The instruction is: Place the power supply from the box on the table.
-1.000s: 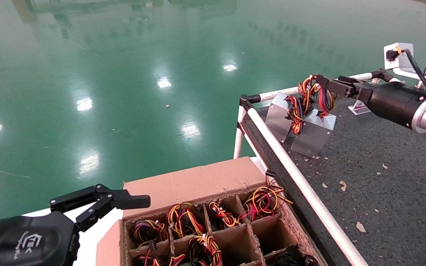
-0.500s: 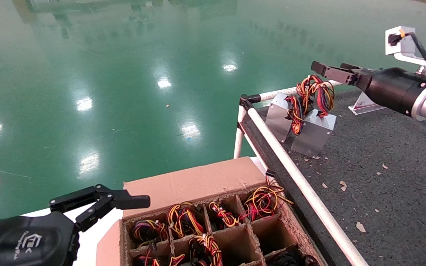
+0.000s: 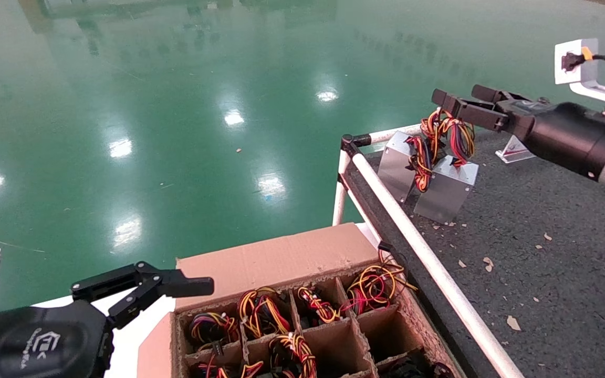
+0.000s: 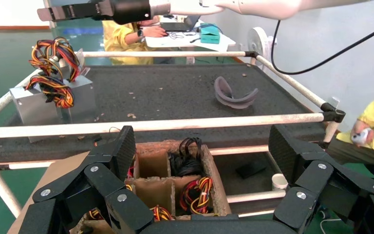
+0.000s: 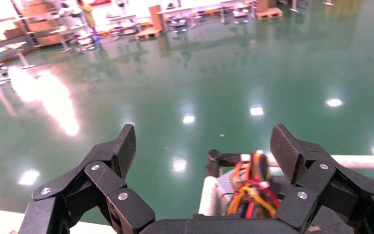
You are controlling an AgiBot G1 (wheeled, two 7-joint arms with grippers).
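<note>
Right hand [image 3: 457, 103] now lifted off power supply [image 3: 445, 189]; fingers spread in wrist view.

silver power supply [image 3: 444, 191], speckled grey table [image 3: 554, 220]

Glossy green floor [image 3: 176, 105] mirrors ceiling lights; desks and shelving [image 5: 53, 29] stand far off.

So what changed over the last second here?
The right tool let go of the power supply's wires and lifted clear, open. The power supply stays on the table beside another one. The left tool by the box hasn't moved.
</note>
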